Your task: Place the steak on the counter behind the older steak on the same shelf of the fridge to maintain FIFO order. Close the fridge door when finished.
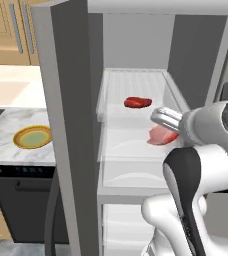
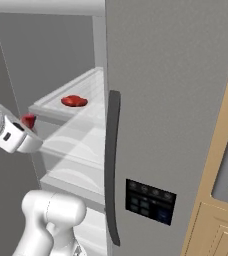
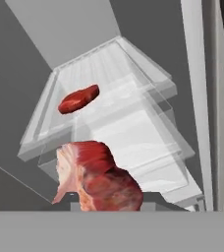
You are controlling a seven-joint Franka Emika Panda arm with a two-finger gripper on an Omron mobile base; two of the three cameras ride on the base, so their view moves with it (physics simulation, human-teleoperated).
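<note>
A yellow plate (image 1: 32, 137) with a greenish centre lies flat at the left of the scene. Below it stands a dark dishwasher front (image 1: 23, 205). Tan wooden upper cabinets (image 1: 8, 30) with grey bar handles hang at far left. At right, a dark control panel (image 2: 150, 201) sits beside tan wooden cabinetry (image 2: 218, 215).

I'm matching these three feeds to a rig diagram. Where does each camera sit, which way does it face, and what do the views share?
Left base view: behind the arm on its left, looking forward and down into the open fridge; the white arm rises at lower right, the steak at its hand.
Right base view: behind on the right, facing the fridge door; the arm shows at lower left.
Hand view: on the hand, looking along the gripper at the shelf.
Shared: all three show the older steak on that shelf.
</note>
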